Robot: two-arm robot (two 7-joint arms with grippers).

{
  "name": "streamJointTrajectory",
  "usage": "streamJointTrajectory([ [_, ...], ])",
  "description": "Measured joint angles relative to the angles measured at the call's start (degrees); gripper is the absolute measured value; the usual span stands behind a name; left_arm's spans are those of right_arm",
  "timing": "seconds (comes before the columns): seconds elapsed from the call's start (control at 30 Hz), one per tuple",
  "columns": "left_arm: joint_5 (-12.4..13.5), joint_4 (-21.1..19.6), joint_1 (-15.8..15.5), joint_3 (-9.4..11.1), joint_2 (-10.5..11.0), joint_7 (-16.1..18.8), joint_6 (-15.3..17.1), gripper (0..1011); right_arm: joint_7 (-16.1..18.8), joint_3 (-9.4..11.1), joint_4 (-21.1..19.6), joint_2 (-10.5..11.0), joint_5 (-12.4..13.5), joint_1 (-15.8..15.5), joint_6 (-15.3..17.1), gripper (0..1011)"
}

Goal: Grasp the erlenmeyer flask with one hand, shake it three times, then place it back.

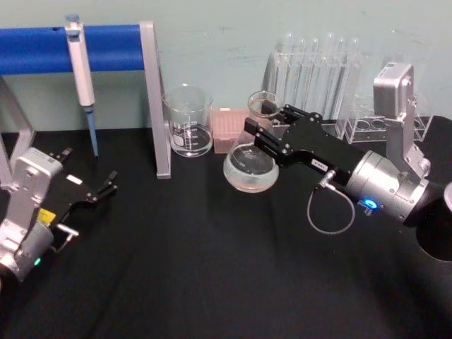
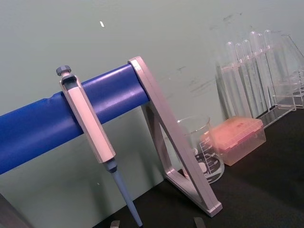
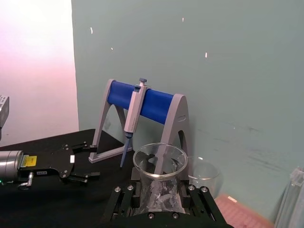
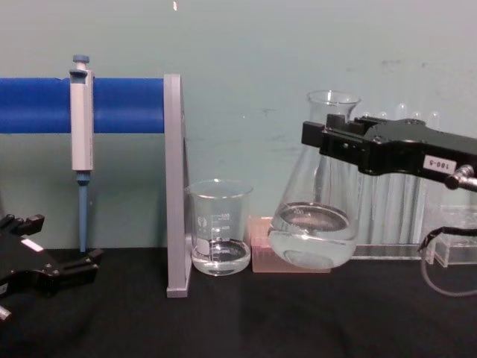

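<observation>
Right claw (image 1: pixel 265 121) grips erlenmeyer flask (image 1: pixel 251 169) neck, raised, tilted; shaking risks slip, spill, beaker (image 1: pixel 189 123) strike. Left claw (image 1: pixel 90 166) released, parked left.

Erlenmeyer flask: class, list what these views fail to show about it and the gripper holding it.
- Chest view: neck of the erlenmeyer flask partly hidden by the right gripper clamped on it.
- Right wrist view: flask base and liquid hidden below the gripper body and bottom edge.
- Head view: flask markings too faint to read.
- Chest view: idle left gripper cut off by the left edge.
</observation>
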Motion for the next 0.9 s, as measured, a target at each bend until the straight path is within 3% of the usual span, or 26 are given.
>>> streamJointTrajectory([
  [0.5,0.00,0.00,0.00,0.00,0.00,0.00,0.00,1001,0.12,-1.39,0.85,0.64,0.61,0.96,-0.56,450],
  [0.9,0.00,0.00,0.00,0.00,0.00,0.00,0.00,1001,3.78,-2.85,5.12,1.02,2.17,2.57,-2.16,450],
])
